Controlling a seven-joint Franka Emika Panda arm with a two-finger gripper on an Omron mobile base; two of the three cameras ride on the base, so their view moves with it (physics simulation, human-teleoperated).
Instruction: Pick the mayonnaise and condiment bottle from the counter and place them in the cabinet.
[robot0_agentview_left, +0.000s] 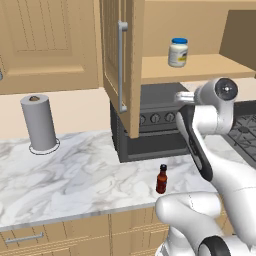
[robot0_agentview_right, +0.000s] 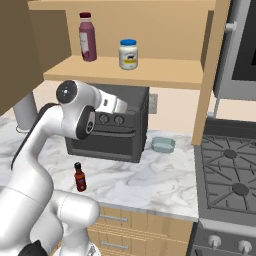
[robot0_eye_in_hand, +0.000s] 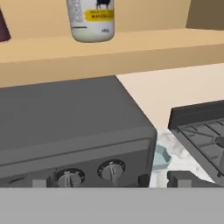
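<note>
Condiment bottle (robot0_agentview_left: 161, 179) upright near counter (robot0_agentview_left: 75, 175) front edge, spread empty claw (robot0_eye_in_hand: 159, 179) above toaster oven (robot0_eye_in_hand: 65, 127), mayonnaise (robot0_agentview_left: 178, 52) shelved.

The mayonnaise (robot0_agentview_left: 178, 52) stands upright on the shelf inside the cabinet (robot0_agentview_left: 120, 60), whose door hangs open at its 9 o'clock in the left base view. In the right base view a taller bottle (robot0_agentview_right: 87, 36) stands on the same shelf at the jar's 9 o'clock, apart from it. Directly below the shelf a toaster oven (robot0_agentview_right: 107, 130) sits on the tabletop (robot0_agentview_left: 75, 175). The condiment bottle (robot0_agentview_left: 161, 179) stands upright before the oven, near the tabletop's front edge. A paper towel roll (robot0_agentview_left: 39, 123) stands far toward 9 o'clock, a small dish (robot0_agentview_right: 163, 144) between oven and stove (robot0_agentview_right: 230, 175).
</note>
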